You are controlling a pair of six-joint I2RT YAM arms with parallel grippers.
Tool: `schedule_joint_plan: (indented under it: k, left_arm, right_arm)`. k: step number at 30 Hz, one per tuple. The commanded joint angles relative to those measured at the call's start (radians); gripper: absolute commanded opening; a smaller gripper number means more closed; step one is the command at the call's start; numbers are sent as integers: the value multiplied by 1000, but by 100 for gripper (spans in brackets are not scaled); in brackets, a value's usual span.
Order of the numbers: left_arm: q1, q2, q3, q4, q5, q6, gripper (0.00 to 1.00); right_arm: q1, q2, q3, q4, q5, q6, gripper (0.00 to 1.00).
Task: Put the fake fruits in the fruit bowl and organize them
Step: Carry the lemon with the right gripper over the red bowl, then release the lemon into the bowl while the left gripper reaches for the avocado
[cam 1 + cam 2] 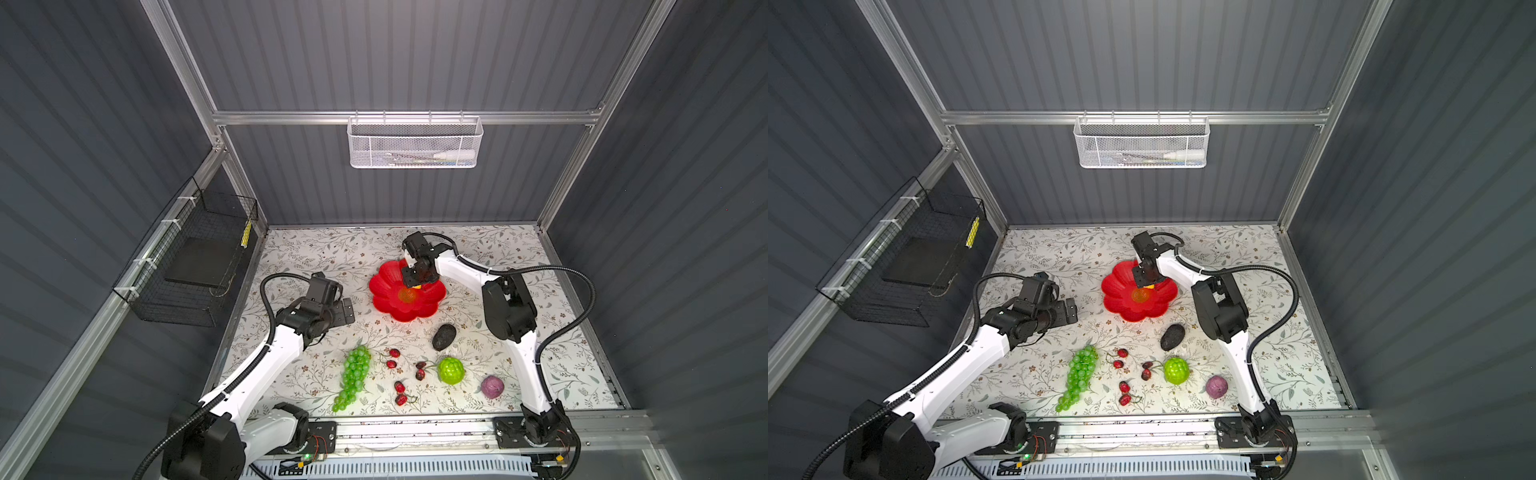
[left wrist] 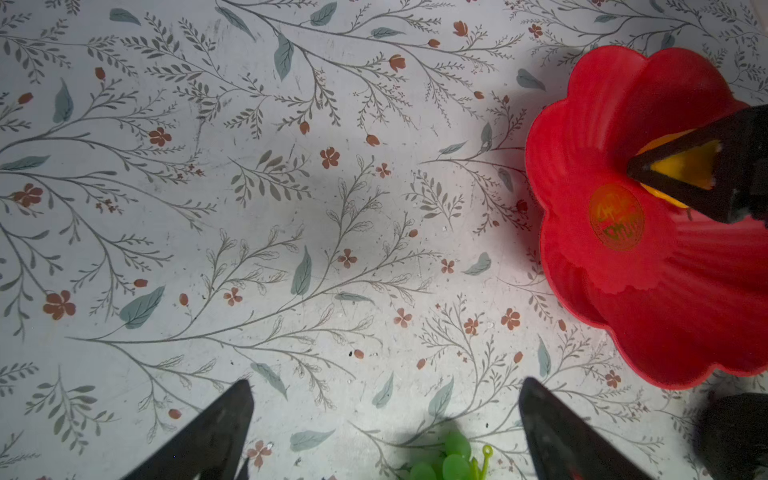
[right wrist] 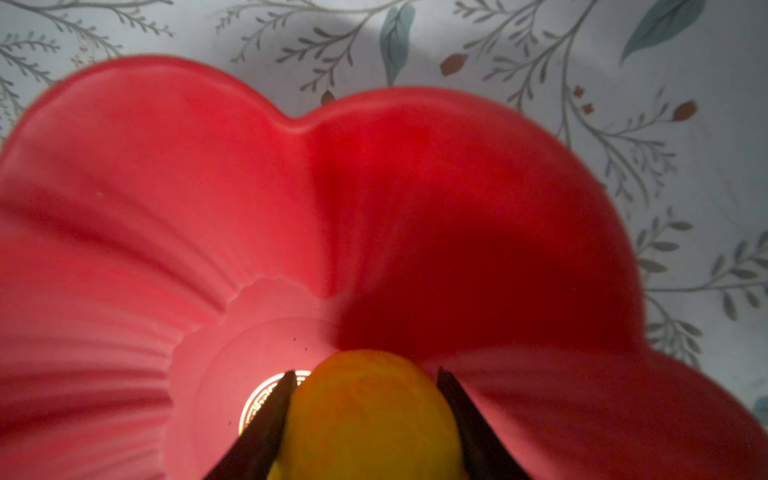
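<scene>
Red bowl (image 1: 386, 286), gold emblem (image 2: 616, 218), yellow pear (image 3: 365, 415), green grapes (image 1: 353, 374), white tabletop (image 1: 324, 249) with leaf-and-flower print.

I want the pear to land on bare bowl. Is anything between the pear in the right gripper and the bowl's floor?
Nothing visible. The right gripper holds the yellow pear over the inside of the red bowl, beside its gold emblem. No other fruit shows in the bowl. The spot directly under the pear is hidden.

Left arm (image 1: 270, 361) and right arm (image 1: 525, 365) each have white links, black joints, 1 black ribbed cable (image 1: 174, 438), black tapered fingers (image 2: 208, 436).
</scene>
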Motion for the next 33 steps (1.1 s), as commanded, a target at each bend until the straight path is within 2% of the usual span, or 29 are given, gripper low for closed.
schedule_joint_plan:
  k: [1, 4, 7, 13, 17, 24, 27, 31, 33]
  left_arm:
    - [0, 13, 64, -65, 26, 18, 100]
    - [0, 14, 101, -111, 37, 32, 100]
    - [0, 5, 119, -126, 65, 39, 100]
    - [0, 47, 188, -194, 145, 61, 100]
    - [0, 94, 251, -263, 212, 74, 100]
    - [-23, 158, 306, -296, 355, 51, 97]
    - [-95, 196, 337, -297, 374, 40, 97]
    - [-289, 289, 385, -312, 350, 13, 96]
    - [-394, 322, 404, -304, 304, -9, 96]
  right_arm:
    - [-8, 9, 9, 3, -25, 5, 48]
    - [-9, 14, 4, 10, -30, 8, 52]
    - [-9, 3, 1, 6, -39, 6, 66]
    - [-7, -106, -71, 41, -33, -9, 80]
    - [-7, -197, -94, 32, -28, -28, 81]
    - [-7, -452, -287, 99, -27, -35, 83]
    - [-8, -560, -403, 122, -4, -31, 84]
    - [-39, -735, -611, 177, -14, 5, 86]
    - [-66, -815, -707, 194, -38, 30, 86]
